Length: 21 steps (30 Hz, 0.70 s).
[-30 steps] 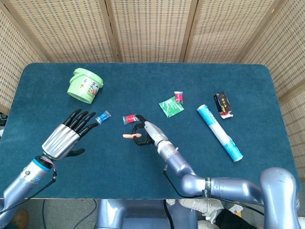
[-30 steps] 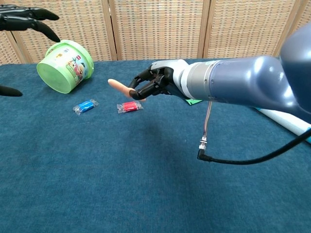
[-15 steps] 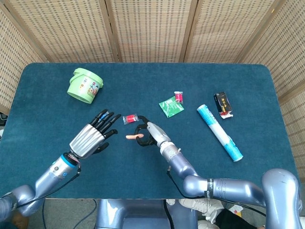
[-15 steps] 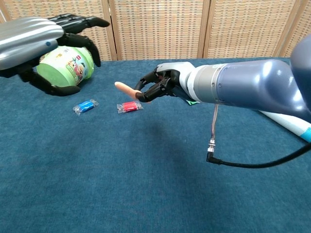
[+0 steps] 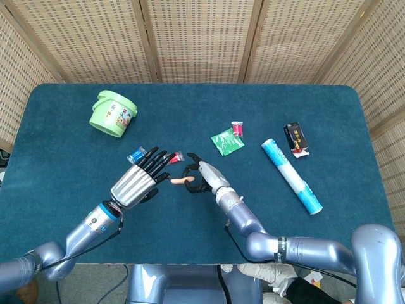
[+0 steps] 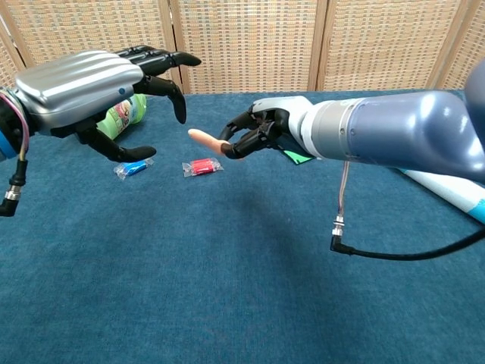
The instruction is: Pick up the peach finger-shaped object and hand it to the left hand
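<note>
Moved in from the left over the last second: left hand (image 5: 135, 184), now close to the peach finger (image 5: 180, 181), fingers spread wide and holding nothing. Pinched at its near end by the right hand (image 5: 201, 179), well above the blue table (image 5: 329, 120), with the free tip pointing toward the left palm. Barely shifted, that right hand, compared with a second ago. Below and beyond the gap between the hands, a red-wrapped candy (image 6: 201, 166) and a blue-wrapped candy (image 6: 132, 168); further back a green bucket (image 5: 112, 113). Probably light and somewhat rubbery, the peach finger, smooth-skinned and liable to slip or pivot in a loose pinch. Best taken on the free half, thumb against fingers around the shaft, well clear of the right fingertips (image 6: 231, 150), before any letting go.
</note>
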Each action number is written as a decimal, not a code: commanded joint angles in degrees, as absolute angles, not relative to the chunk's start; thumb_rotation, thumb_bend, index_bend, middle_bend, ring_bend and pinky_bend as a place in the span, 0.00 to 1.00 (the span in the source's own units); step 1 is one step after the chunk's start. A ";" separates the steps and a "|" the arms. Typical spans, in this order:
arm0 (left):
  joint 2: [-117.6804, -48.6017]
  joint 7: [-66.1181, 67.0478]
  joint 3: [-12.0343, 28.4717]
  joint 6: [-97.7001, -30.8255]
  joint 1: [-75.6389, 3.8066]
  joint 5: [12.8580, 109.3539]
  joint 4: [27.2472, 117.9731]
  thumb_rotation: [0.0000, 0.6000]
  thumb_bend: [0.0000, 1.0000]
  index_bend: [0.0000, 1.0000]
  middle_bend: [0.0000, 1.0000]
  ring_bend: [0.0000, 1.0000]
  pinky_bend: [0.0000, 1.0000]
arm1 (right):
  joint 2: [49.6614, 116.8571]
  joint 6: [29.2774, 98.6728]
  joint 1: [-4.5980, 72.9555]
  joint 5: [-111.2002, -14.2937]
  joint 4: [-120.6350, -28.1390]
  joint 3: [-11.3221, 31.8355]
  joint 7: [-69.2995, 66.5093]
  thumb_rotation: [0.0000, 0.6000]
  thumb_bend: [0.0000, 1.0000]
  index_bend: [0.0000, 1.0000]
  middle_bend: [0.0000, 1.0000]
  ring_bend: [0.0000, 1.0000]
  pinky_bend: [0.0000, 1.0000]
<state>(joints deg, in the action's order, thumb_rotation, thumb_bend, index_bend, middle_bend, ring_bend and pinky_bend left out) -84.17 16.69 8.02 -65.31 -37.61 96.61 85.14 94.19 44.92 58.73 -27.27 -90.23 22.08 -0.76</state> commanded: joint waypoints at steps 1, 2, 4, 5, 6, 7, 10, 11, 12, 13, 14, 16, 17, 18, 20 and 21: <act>-85.93 16.91 8.11 -65.94 -38.06 96.05 83.22 1.00 0.35 0.38 0.00 0.00 0.00 | 94.25 44.84 58.64 -27.32 -90.12 21.95 -0.76 1.00 0.69 0.70 0.10 0.00 0.00; -86.54 16.94 8.24 -66.08 -38.19 95.69 82.73 1.00 0.34 0.38 0.00 0.00 0.00 | 94.30 44.73 58.60 -27.40 -90.05 21.80 -0.73 1.00 0.69 0.70 0.10 0.00 0.00; -87.18 17.02 8.32 -66.01 -38.39 95.12 82.18 1.00 0.34 0.38 0.00 0.00 0.00 | 94.36 44.60 58.55 -27.53 -89.98 21.67 -0.71 1.00 0.69 0.70 0.10 0.00 0.00; -87.40 17.06 8.31 -65.91 -38.51 94.90 81.98 1.00 0.34 0.37 0.00 0.00 0.00 | 94.39 44.54 58.53 -27.54 -89.96 21.65 -0.74 1.00 0.69 0.70 0.10 0.00 0.00; -87.66 17.09 8.26 -65.70 -38.69 94.60 81.73 1.00 0.34 0.38 0.00 0.00 0.00 | 94.42 44.42 58.51 -27.54 -89.97 21.64 -0.79 1.00 0.69 0.70 0.10 0.00 0.00; -87.86 16.94 8.16 -65.48 -38.83 94.38 81.65 1.00 0.34 0.38 0.00 0.00 0.00 | 94.42 44.32 58.50 -27.58 -89.97 21.67 -0.85 1.00 0.69 0.70 0.10 0.00 0.00; -88.35 16.16 7.90 -65.33 -39.12 94.12 81.50 1.00 0.35 0.38 0.00 0.00 0.00 | 94.45 44.19 58.49 -27.70 -89.95 21.73 -0.94 1.00 0.69 0.70 0.10 0.00 0.00; -88.59 15.78 7.77 -65.32 -39.27 94.07 81.47 1.00 0.35 0.38 0.00 0.00 0.00 | 94.44 44.15 58.45 -27.74 -90.01 21.73 -0.98 1.00 0.69 0.70 0.10 0.00 0.00; -88.80 15.62 7.71 -65.33 -39.39 94.04 81.48 1.00 0.35 0.38 0.00 0.00 0.00 | 94.40 44.12 58.43 -27.76 -90.08 21.71 -1.00 1.00 0.69 0.70 0.10 0.00 0.00; -89.06 15.58 7.70 -65.29 -39.55 93.99 81.55 1.00 0.35 0.38 0.00 0.00 0.00 | 94.33 44.09 58.36 -27.83 -90.24 21.72 -1.05 1.00 0.69 0.70 0.10 0.00 0.00; -89.29 15.61 7.71 -65.28 -39.69 93.83 81.72 1.00 0.35 0.38 0.00 0.00 0.00 | 94.25 44.09 58.26 -27.90 -90.42 21.77 -1.18 1.00 0.69 0.70 0.10 0.00 0.00; -89.53 15.87 7.77 -65.32 -39.86 93.56 82.09 1.00 0.35 0.39 0.00 0.00 0.00 | 94.11 44.03 58.10 -27.97 -90.67 21.82 -1.39 1.00 0.68 0.70 0.10 0.00 0.00; -89.67 16.21 7.87 -65.39 -39.98 93.41 82.28 1.00 0.35 0.39 0.00 0.00 0.00 | 94.02 44.03 58.01 -28.08 -90.83 21.84 -1.46 1.00 0.69 0.70 0.10 0.00 0.00; -89.77 16.49 7.90 -65.38 -40.06 93.26 82.41 1.00 0.35 0.40 0.00 0.00 0.00 | 93.95 44.05 57.94 -28.15 -90.97 21.89 -1.58 1.00 0.69 0.70 0.10 0.00 0.00; -89.96 17.06 7.95 -65.18 -40.28 92.86 82.82 1.00 0.35 0.41 0.00 0.00 0.00 | 93.77 44.05 57.73 -28.29 -91.34 22.01 -1.88 1.00 0.69 0.70 0.10 0.00 0.00; -90.00 17.22 7.96 -65.14 -40.33 92.74 82.92 1.00 0.35 0.41 0.00 0.00 0.00 | 93.73 44.05 57.69 -28.33 -91.42 22.04 -1.94 1.00 0.69 0.70 0.10 0.00 0.00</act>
